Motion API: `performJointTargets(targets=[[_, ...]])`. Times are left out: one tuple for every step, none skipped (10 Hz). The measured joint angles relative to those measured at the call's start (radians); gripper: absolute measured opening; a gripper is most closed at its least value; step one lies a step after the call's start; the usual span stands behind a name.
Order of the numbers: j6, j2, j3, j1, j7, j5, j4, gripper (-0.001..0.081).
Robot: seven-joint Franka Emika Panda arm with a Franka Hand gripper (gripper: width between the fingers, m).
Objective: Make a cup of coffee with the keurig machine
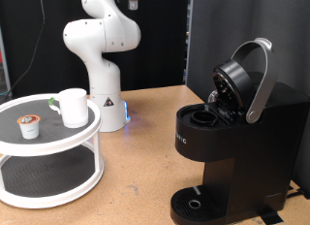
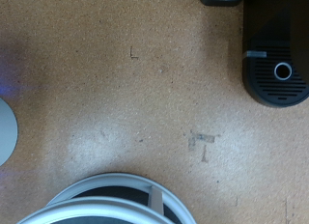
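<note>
My gripper is at the top edge of the exterior view, and I cannot tell its state. The plain white ceramic mug (image 1: 73, 106) waits on the round white two-tier stand's (image 1: 58, 138) top shelf; the large black pod coffee machine (image 1: 237, 138) stands lid-raised near the cork bench's (image 1: 136, 176) right edge, ready for loading.

light: even, dim backdrop | shadows: soft | focus: slightly blurry

Two-tier white stand (image 1: 58, 138), small pod (image 1: 31, 126)
</note>
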Motion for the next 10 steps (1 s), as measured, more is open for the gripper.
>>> performJointTargets(targets=[[0.001,0.000,-0.024,0.000,-0.028,0.004,0.001,0.0803],[0.001,-0.001,-0.057,-0.002,-0.063,0.005,0.003,0.0803],[0.002,-0.002,-0.096,-0.007,-0.100,0.003,0.005,0.0803],[0.003,-0.005,-0.132,-0.013,-0.135,-0.004,0.005,0.0803],[0.021,-0.010,-0.165,-0.023,-0.165,-0.010,0.005,0.0803],[0.037,-0.020,-0.183,-0.029,-0.182,-0.010,0.001,0.0803],[0.029,-0.018,-0.179,-0.029,-0.181,-0.010,0.000,0.0803],[0.027,-0.013,-0.180,-0.029,-0.183,-0.010,0.000,0.0803],[0.027,-0.007,-0.184,-0.031,-0.183,-0.014,0.000,0.0803],[0.027,-0.001,-0.193,-0.036,-0.187,-0.034,0.000,0.0803]])
